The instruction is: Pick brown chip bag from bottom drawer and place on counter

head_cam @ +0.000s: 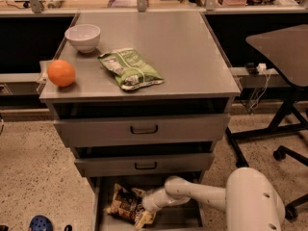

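Observation:
The brown chip bag (123,204) lies crinkled in the open bottom drawer (187,217), at its left side, with a tan end toward the front. My gripper (142,211) reaches down into the drawer from the right on a white arm and sits at the bag's right edge, touching it. The counter (183,47) is the flat grey top of the cabinet above.
On the counter lie a green-and-white chip bag (131,68), an orange (61,73) at the left edge and a white bowl (83,36). Two closed drawers with dark handles (144,129) sit above the open one. A dark side table (281,47) stands right. A blue object (40,223) lies on the floor.

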Tool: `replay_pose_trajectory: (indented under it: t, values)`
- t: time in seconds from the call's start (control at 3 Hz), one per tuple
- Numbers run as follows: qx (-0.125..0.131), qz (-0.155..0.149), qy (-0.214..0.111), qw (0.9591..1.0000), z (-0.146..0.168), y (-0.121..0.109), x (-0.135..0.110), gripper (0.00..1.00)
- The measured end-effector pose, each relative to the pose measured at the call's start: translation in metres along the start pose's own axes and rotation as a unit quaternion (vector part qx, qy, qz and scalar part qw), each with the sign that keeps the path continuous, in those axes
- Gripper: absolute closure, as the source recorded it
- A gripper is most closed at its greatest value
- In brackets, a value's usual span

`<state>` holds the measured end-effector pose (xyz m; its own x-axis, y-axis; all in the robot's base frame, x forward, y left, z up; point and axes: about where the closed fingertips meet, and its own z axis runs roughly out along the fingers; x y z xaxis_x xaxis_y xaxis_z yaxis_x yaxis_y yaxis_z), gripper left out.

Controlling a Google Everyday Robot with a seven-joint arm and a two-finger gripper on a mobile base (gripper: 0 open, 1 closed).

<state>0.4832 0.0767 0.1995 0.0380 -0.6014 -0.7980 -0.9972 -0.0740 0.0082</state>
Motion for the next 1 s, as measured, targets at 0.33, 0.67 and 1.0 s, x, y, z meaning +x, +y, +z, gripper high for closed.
replay_pose_trajectory:
  t: [0.33, 0.67, 1.0]
  values:
    - [0.016, 0.013, -0.013, 0.9997, 0.0158, -0.0078, 0.0188, 0.19]
    - [0.034, 0.003, -0.031, 0.9989, 0.0141, -0.0131, 0.0149, 0.50]
    - [0.036, -0.004, -0.034, 0.9988, 0.0145, -0.0133, 0.0112, 0.73]
